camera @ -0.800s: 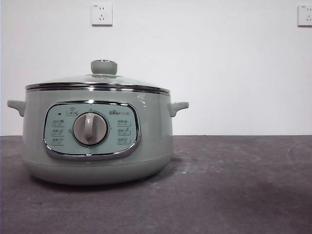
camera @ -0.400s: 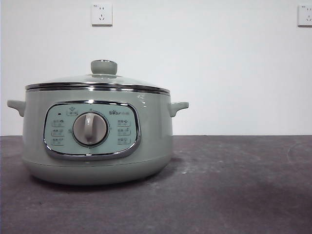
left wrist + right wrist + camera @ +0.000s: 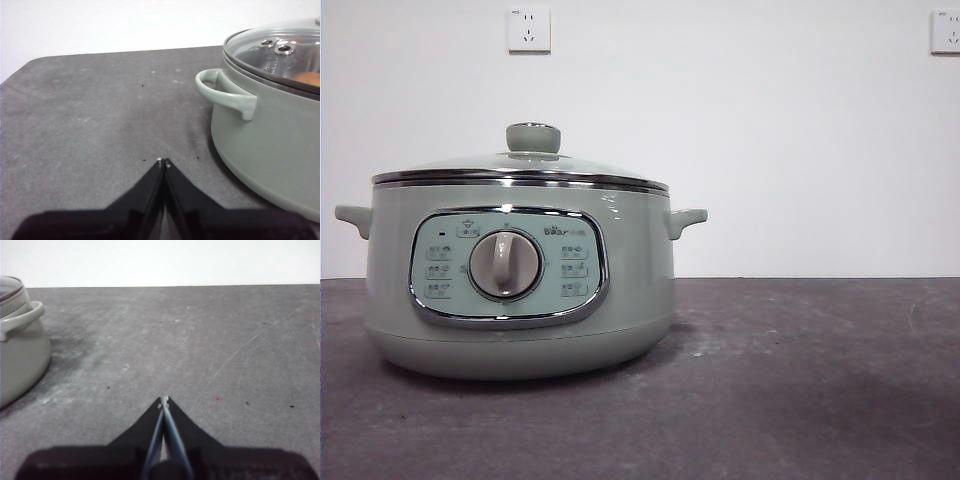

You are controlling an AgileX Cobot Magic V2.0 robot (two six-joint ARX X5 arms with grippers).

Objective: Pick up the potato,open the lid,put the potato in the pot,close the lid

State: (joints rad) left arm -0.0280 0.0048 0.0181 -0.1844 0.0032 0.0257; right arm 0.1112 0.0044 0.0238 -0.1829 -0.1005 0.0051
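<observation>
Evidently nothing has shifted across the last second: the front view shows the pot in the same spot with the lid seated flat on its rim, and no arm has come into that view. Through the glass in the left wrist view an orange-brown patch shows — the potato, already inside the pot under the lid. Judged from that, the task looks finished and both arms are at rest. The left hand has its jaws pressed together on nothing, hanging over bare bench with the pot's near side handle ahead of it and off to one side, clear of the tips. The right hand is likewise pinched shut and empty; from it the pot sits well off to one side, only a handle and a curve of wall in sight. Room is generous — the grey bench ahead of the right hand carries nothing but scuffs and specks, running to its far edge at the white wall, and the left hand has open surface ahead and to its free side.
</observation>
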